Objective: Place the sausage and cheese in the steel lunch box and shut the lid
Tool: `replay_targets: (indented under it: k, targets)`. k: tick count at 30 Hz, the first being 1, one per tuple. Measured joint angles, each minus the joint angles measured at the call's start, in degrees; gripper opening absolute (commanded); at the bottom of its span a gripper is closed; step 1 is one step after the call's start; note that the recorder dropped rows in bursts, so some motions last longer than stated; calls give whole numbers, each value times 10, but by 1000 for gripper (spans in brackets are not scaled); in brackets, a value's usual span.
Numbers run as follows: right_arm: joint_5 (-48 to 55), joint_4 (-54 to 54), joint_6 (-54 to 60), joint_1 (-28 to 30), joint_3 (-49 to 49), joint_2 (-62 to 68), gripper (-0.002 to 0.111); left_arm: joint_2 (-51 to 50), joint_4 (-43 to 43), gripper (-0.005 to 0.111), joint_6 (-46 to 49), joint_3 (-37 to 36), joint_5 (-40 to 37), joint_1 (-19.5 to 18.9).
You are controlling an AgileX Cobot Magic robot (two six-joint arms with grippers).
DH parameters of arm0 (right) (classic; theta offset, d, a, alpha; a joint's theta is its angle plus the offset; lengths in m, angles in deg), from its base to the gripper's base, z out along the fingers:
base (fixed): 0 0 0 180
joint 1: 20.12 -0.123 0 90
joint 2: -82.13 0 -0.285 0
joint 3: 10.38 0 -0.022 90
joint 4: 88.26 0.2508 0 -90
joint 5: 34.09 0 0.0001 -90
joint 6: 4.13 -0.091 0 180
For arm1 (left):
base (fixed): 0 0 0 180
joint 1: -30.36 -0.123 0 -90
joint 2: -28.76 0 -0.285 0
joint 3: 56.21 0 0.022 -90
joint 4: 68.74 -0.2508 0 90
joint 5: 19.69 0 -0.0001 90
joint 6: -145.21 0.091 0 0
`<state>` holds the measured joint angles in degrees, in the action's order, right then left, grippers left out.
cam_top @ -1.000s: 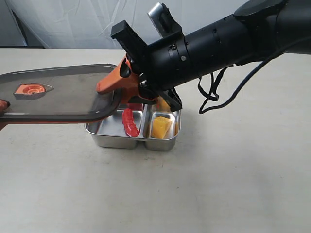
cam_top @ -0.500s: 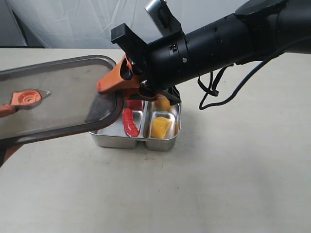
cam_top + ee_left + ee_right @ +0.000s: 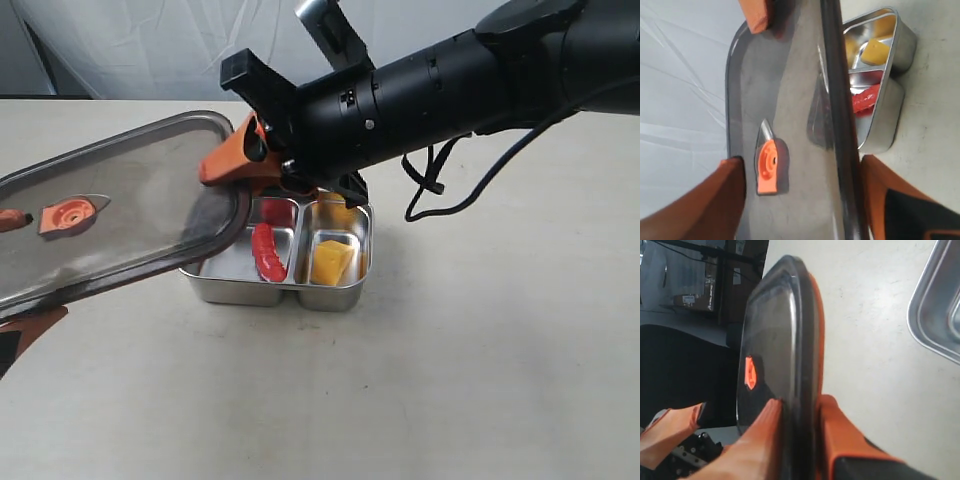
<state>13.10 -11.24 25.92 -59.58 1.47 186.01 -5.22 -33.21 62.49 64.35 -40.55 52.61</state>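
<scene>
The dark translucent lid (image 3: 130, 200) hangs tilted over the table, to the left of the steel lunch box (image 3: 270, 295) and overlapping its left end. My right gripper (image 3: 235, 165) is shut on the lid's rim at the end nearest the box; in the right wrist view the rim (image 3: 800, 365) sits pinched between the fingers of the right gripper (image 3: 800, 405). My left gripper (image 3: 15, 270) stands open at the lid's far end, one finger above it and one below. The sausage (image 3: 266, 252) lies in the left compartment, the cheese (image 3: 332, 262) in the right one. The left wrist view shows the lid (image 3: 790, 100) between the spread fingers of my left gripper (image 3: 800, 162).
The lid carries an orange valve tab (image 3: 68, 215). A black cable (image 3: 440, 200) loops down from the right arm, just right of the box. A white cloth backs the beige table (image 3: 450, 380).
My left gripper has opened and let go of the lid. The lid's left end has sagged, so it tilts more. The right gripper still holds it and has shifted slightly.
</scene>
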Motion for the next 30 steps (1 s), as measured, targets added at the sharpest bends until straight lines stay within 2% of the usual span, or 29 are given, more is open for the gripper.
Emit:
replay_targets:
  k: [5, 20, 30]
  targets:
    - [-21, -1, 13, 0, 0, 0, -1, 0, -45, 56, -17, -6, -1, 0]
    - [-78, 10, 40, 2, 0, 1, -1, 29, -57, 56, -51, -7, -1, 0]
    - [-45, 29, 42, 92, 0, 1, -1, 59, -104, 56, -126, -7, -1, 0]
